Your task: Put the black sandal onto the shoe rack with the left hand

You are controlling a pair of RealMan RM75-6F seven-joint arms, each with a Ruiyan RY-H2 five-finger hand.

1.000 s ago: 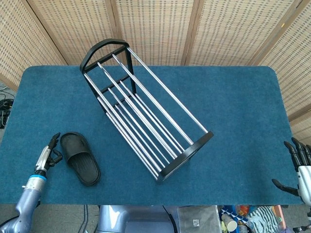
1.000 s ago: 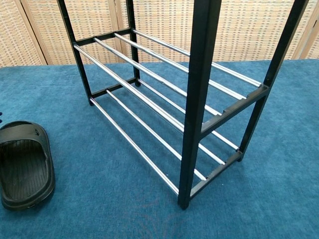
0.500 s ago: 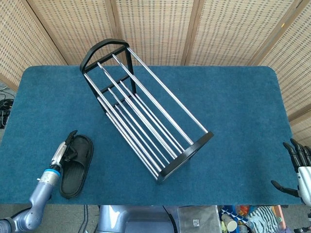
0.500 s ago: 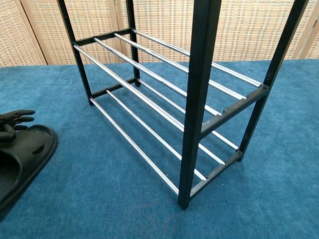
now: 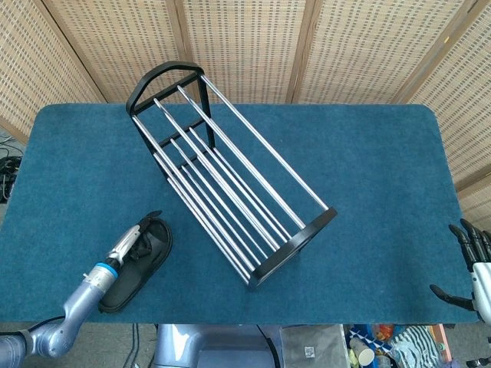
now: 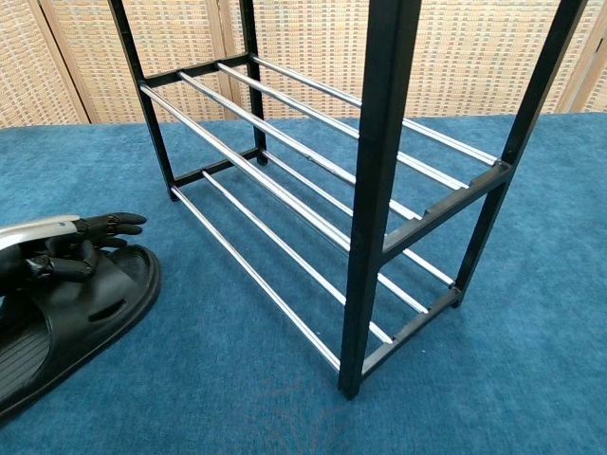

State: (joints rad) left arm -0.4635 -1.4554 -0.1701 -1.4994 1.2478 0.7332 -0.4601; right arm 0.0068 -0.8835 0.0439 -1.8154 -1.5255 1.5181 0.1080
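The black sandal (image 5: 141, 266) (image 6: 91, 312) lies on the blue cloth at the table's front left, a little way from the rack. My left hand (image 5: 132, 245) (image 6: 64, 252) sits on top of it, with fingers stretched out over the strap, not gripping it. The black shoe rack (image 5: 224, 178) (image 6: 379, 190), with chrome rails on three levels, stands diagonally across the middle of the table, to the right of the sandal. My right hand (image 5: 474, 270) hangs off the table's front right corner with its fingers spread and holds nothing.
A blue cloth (image 5: 360, 176) covers the whole table. Wicker screen panels (image 5: 253, 38) stand behind its far edge. Clutter lies on the floor below the front edge (image 5: 368, 345).
The left hand came onto the sandal and moved it to the right toward the rack, turning it so the toe points up and to the right. The right hand stayed put.
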